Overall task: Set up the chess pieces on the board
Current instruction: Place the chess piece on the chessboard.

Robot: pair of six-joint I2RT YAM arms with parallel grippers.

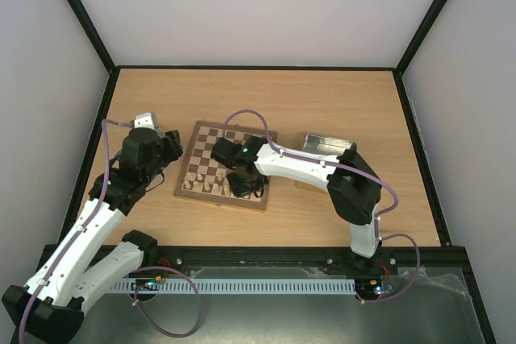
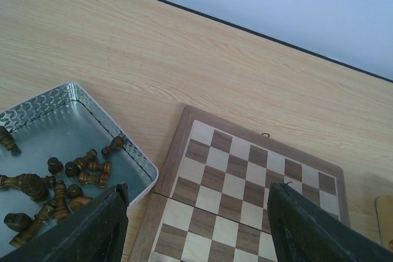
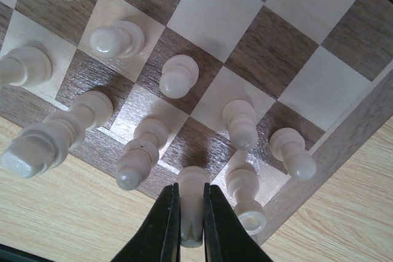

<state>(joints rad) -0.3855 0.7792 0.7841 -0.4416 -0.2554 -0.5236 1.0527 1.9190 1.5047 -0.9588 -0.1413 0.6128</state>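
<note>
The board [image 1: 211, 141] lies in the middle of the table with pale chess pieces [image 3: 178, 77] standing in its two near rows. My right gripper [image 3: 191, 191] is shut on a pale piece with a notched top [image 3: 191, 179], whose base rests on a dark square of the near edge row, between two other pale pieces. In the top view the right gripper [image 1: 244, 185] is over the board's near right part. My left gripper [image 2: 198, 213] is open and empty, hanging above the board's [image 2: 239, 170] left edge. Dark chess pieces [image 2: 86, 173] lie in a grey tray [image 2: 55, 133].
The grey tray [image 1: 145, 121] sits just left of the board, close to the left gripper [image 1: 165, 151]. A gold tin [image 1: 326, 146] stands right of the board, behind the right arm. Black frame rails border the table.
</note>
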